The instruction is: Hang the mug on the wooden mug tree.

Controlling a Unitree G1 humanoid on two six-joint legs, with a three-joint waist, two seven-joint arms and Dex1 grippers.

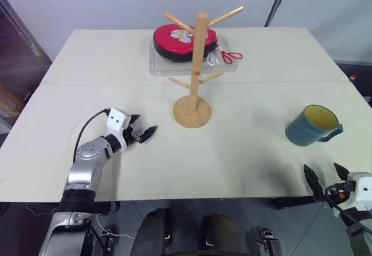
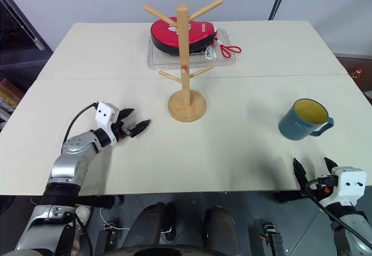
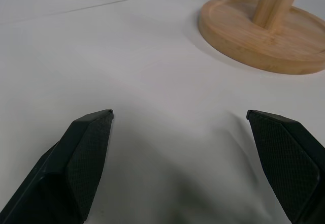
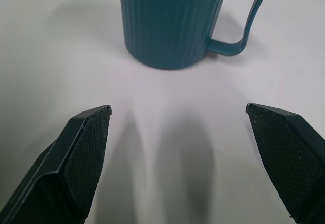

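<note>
Nothing of the hanging is done yet — the mug (image 1: 312,126) stands upright on the white table (image 1: 244,157), toward the robot's right, well apart from the wooden mug tree (image 1: 196,70). Its handle points to the right, away from the tree, and all 4 pegs that can be seen on the post are bare.

The right gripper (image 2: 315,173) sits at the near table edge, aimed at the mug but short of it; in the right wrist view its 2 fingers (image 4: 81,148) are spread wide with only bare tabletop between them. The left gripper (image 1: 142,130) hovers low over the table on the tree's left side, near the round base, its fingers also parted and holding nothing.

So the whole job seems to remain — closing in on the mug, gripping it, lifting it, carrying it across to the tree and threading the handle over a peg. A clear tray (image 1: 160,64) with a red case (image 1: 177,38) lies behind the tree and looks to be out of the way.
</note>
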